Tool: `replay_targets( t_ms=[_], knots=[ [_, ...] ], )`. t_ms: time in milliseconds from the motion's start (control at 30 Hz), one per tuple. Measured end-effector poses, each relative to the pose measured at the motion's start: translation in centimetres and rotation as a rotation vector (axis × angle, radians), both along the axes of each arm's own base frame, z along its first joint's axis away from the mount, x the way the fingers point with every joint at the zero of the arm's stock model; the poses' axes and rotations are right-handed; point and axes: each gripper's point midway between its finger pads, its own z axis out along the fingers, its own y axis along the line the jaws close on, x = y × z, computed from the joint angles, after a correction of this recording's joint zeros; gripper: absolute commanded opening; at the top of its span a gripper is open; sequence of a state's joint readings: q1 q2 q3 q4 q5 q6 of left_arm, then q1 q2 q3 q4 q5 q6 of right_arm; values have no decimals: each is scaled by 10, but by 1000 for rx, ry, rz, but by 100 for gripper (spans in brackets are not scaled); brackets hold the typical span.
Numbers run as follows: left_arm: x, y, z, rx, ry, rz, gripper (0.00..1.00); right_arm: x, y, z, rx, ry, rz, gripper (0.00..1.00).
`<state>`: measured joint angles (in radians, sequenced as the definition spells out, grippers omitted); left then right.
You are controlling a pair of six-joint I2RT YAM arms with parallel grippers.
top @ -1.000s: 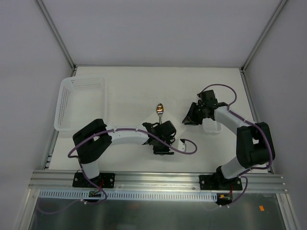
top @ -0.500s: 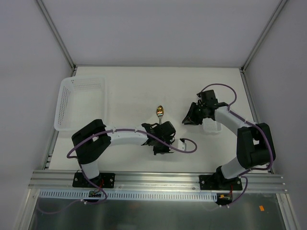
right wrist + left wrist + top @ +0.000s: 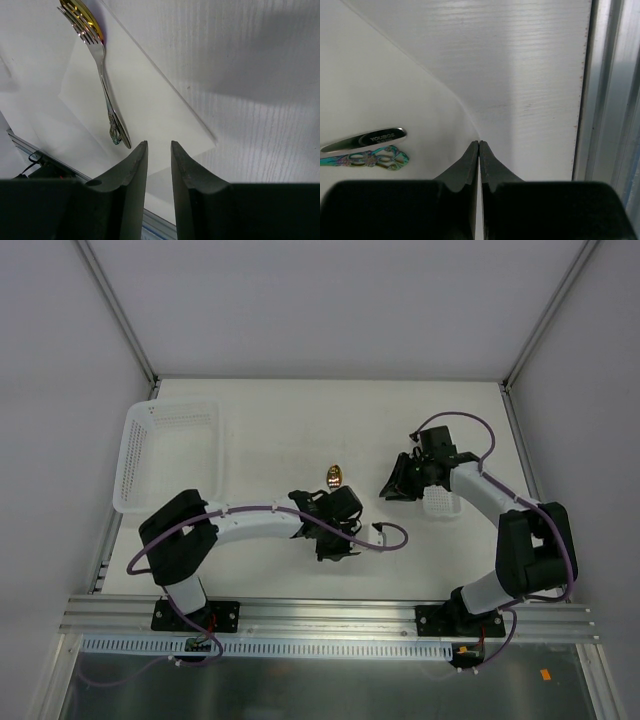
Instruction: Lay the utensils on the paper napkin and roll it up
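Left gripper (image 3: 478,146) pinched shut on paper napkin (image 3: 375,95) edge | right gripper (image 3: 159,146) slightly parted, empty | fork (image 3: 102,62), spoon (image 3: 93,23) on napkin

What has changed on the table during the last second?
The left gripper, shut on the edge of the paper napkin, moved slightly left, its elbow swinging left. The spoon slid slightly toward the arms. The right gripper and the white basket stayed put.
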<state>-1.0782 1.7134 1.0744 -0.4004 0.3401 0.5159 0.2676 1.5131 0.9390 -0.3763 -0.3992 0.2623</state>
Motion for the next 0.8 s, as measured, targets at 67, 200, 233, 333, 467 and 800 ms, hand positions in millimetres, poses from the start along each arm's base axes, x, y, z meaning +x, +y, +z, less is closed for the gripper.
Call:
replay_targets(
  t_ms=[67, 200, 233, 333, 467, 800],
  knots=[
    [11, 0, 5, -12, -5, 20, 0, -1, 1, 2, 4, -1, 6, 29],
    [37, -2, 16, -46, -38, 53, 0, -3, 1, 3, 8, -1, 11, 29],
    [43, -3, 19, -53, -47, 57, 0, -3, 1, 3, 10, 1, 13, 29],
    [61, -6, 26, -75, -76, 67, 0, -5, 2, 4, 17, 7, 20, 29],
    [73, -7, 25, -74, -100, 59, 0, -7, 3, 7, 26, 6, 25, 29],
    [106, -6, 13, -58, -116, 75, 0, -21, 3, 10, 49, 3, 34, 27]
  ],
)
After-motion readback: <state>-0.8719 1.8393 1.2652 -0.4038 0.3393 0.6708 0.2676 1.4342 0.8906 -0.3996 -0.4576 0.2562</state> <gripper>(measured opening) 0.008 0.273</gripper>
